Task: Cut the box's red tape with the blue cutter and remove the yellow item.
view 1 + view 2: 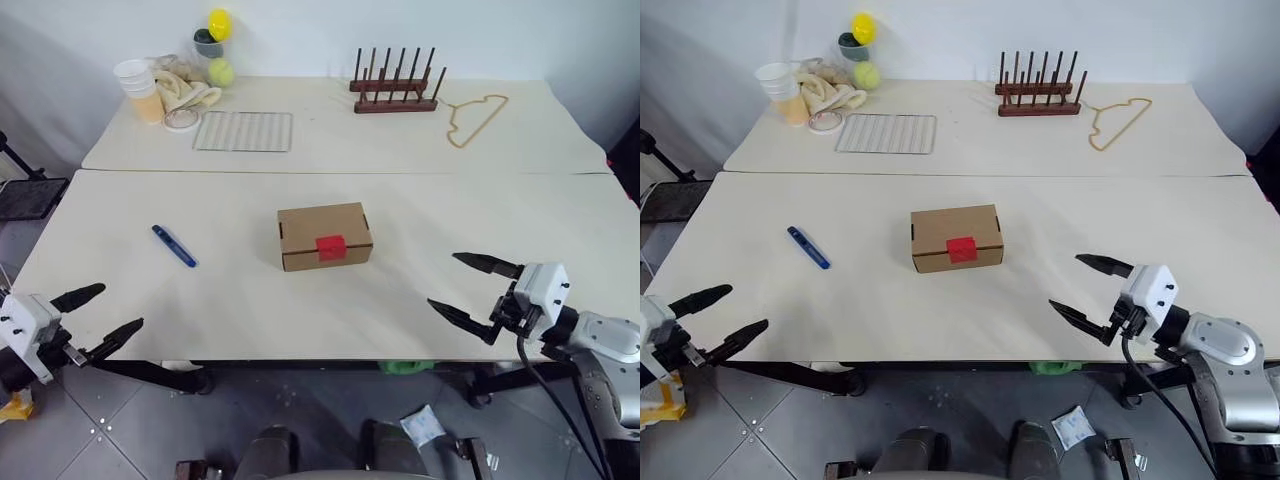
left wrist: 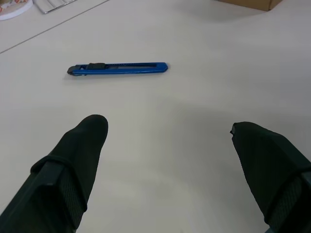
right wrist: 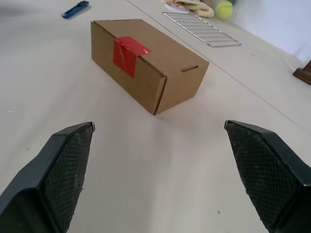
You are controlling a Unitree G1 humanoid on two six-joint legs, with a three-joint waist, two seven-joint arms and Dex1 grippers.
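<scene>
At the middle of the near counter (image 1: 420,330) in the head views sits the box (image 1: 324,236), lid closed, with the red tape (image 1: 330,247) stuck over its front lid edge. At about nine o'clock from it, well apart, lies the blue cutter (image 1: 173,245), flat on the counter and slanted. At eight o'clock from the box, over the counter's near corner, hangs the left gripper (image 1: 100,316), its jaws spread wide and holding nothing; at four o'clock, over the near edge, hangs the right gripper (image 1: 472,288), jaws equally wide and empty. On the far counter, toward eleven o'clock, stand a wire rack (image 1: 243,131), a stack of cups (image 1: 139,89), a tennis ball (image 1: 221,72) and a dark container topped by a yellow ball (image 1: 219,24); toward one o'clock stand a wooden peg rack (image 1: 395,88) and a hanger (image 1: 476,118). From the left wrist, the two black fingers (image 2: 73,170) stand far apart with the cutter lying crosswise on the bare counter beyond them. From the right wrist, the fingers (image 3: 63,170) are likewise far apart, and the box lies beyond them, corner-on, the red tape folded over its lid edge; whatever it holds is hidden by the closed lid.
</scene>
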